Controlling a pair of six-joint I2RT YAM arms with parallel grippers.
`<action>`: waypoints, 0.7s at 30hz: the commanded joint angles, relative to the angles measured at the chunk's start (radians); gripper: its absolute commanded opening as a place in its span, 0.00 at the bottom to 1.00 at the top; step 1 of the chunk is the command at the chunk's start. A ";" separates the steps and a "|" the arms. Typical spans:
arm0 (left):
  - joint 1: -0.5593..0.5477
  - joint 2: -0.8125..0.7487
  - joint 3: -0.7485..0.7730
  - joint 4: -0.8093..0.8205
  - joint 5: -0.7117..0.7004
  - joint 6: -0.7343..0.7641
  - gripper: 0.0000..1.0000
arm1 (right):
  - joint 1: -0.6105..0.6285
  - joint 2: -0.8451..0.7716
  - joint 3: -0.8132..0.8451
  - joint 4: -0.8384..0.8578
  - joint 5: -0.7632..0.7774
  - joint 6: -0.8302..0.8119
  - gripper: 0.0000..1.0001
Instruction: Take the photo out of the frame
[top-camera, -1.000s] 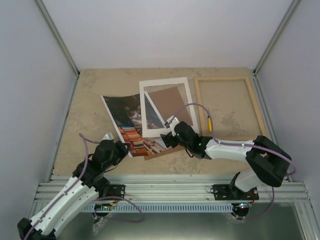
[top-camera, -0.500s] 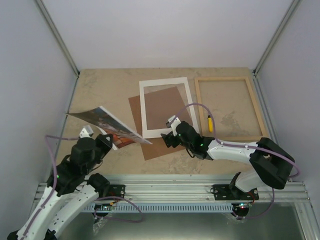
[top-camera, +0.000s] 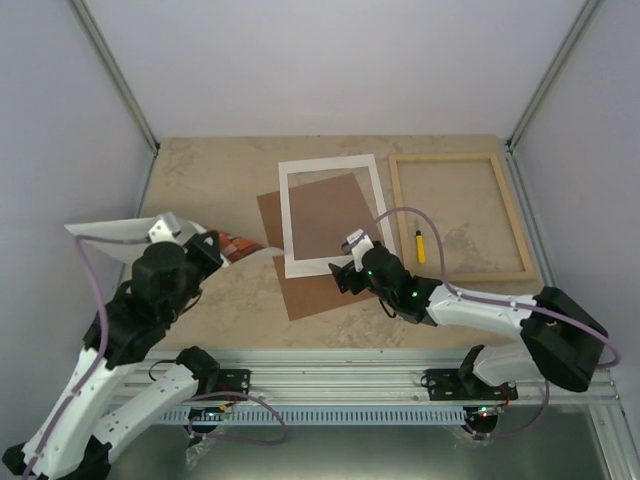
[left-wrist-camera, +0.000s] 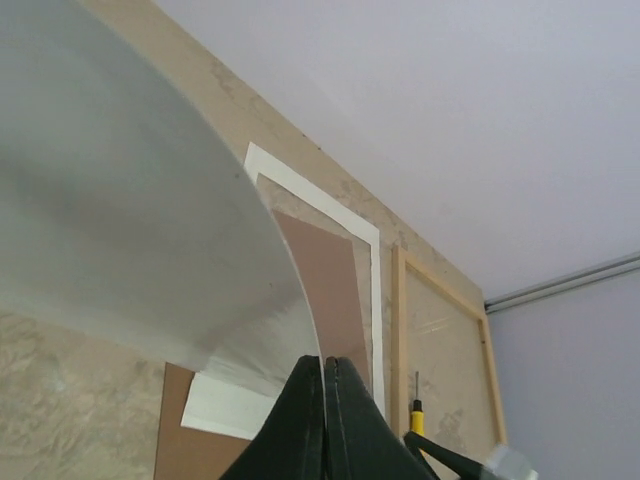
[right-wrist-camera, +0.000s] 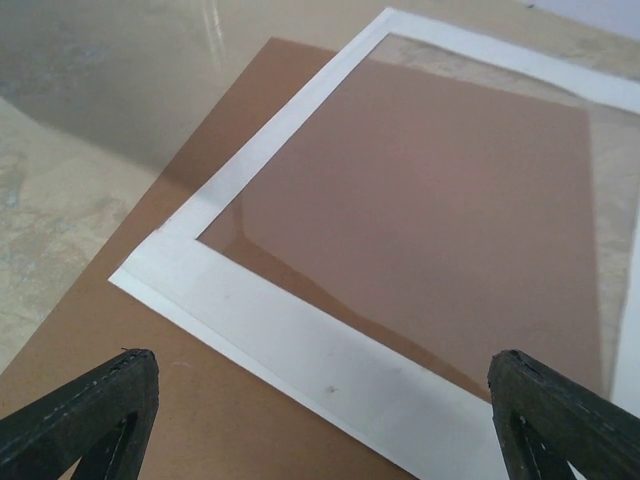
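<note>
The photo (top-camera: 110, 232) is lifted off the table at the left and curled, mostly its white back showing, with a strip of orange print near my left gripper (top-camera: 215, 244). In the left wrist view the photo (left-wrist-camera: 120, 200) arches up and left from my left gripper (left-wrist-camera: 325, 362), which is shut on its edge. The pale wood frame (top-camera: 455, 157) lies on the table at the back right, with only table and a yellow-handled tool showing inside it; it also shows in the left wrist view (left-wrist-camera: 397, 320). My right gripper (top-camera: 350, 268) is open over the white mat's near edge (right-wrist-camera: 320, 400).
A white mat (top-camera: 330, 165) lies on a brown backing board (top-camera: 310, 295) mid-table, left of the frame. A yellow-handled tool (top-camera: 419, 246) lies inside the frame. Grey walls enclose the table; a metal rail runs along the near edge.
My left arm has pulled the photo off the backing board, up and to the left, and it now curls in the air. My right gripper stays by the mat's near edge.
</note>
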 joint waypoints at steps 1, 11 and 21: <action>-0.003 0.100 0.026 0.169 0.028 0.093 0.00 | -0.003 -0.098 -0.028 -0.018 0.106 0.018 0.91; -0.004 0.410 0.182 0.437 0.132 0.177 0.00 | -0.017 -0.376 -0.115 -0.083 0.317 0.051 0.97; -0.003 0.711 0.389 0.617 0.318 0.195 0.00 | -0.040 -0.568 -0.208 -0.077 0.430 0.101 0.98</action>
